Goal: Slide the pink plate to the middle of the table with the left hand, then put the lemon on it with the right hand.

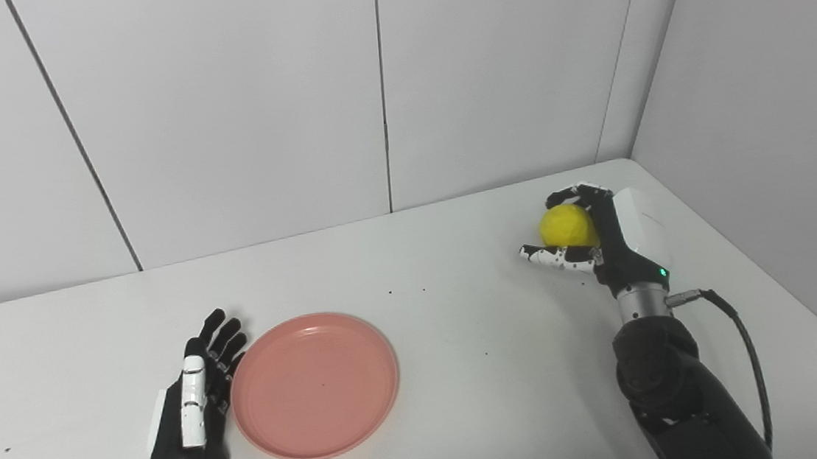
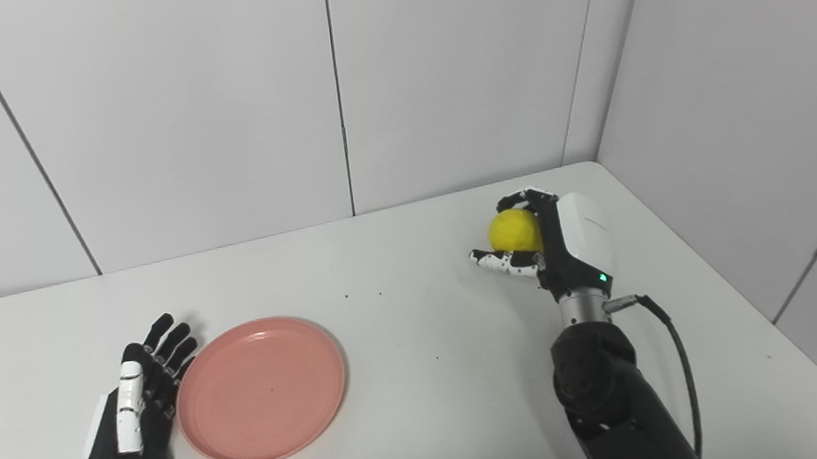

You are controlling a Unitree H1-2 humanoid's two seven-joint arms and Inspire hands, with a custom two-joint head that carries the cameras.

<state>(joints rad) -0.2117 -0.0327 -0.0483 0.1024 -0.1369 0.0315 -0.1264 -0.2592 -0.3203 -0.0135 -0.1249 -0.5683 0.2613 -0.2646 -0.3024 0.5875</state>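
Two hands, one plate and one lemon make up the scene on the white table [image 1: 465, 372]. Nearest, at the lower left, the left hand [image 1: 191, 404] rests on its edge with its fingers [image 1: 222, 334] stretched out and a little apart, holding nothing; its palm side sits right against the left rim of the pink plate [image 1: 315, 385], though whether it truly touches cannot be told. That plate rests flat and bare, left of the table's middle, a round dish with no long axis to speak of. Farther back, toward the right rear corner by the wall panels [image 1: 242, 103], the right hand [image 2: 554, 246] stands with its palm turned toward the left, and its fingers curl around the far side of the yellow lemon [image 2: 514, 231] while the thumb [image 2: 500, 262] is on its near side, so the hand is closed around the fruit. The lemon appears raised off the tabletop, well apart from the plate. It looks almost round from here, so which way its long axis points cannot be told.
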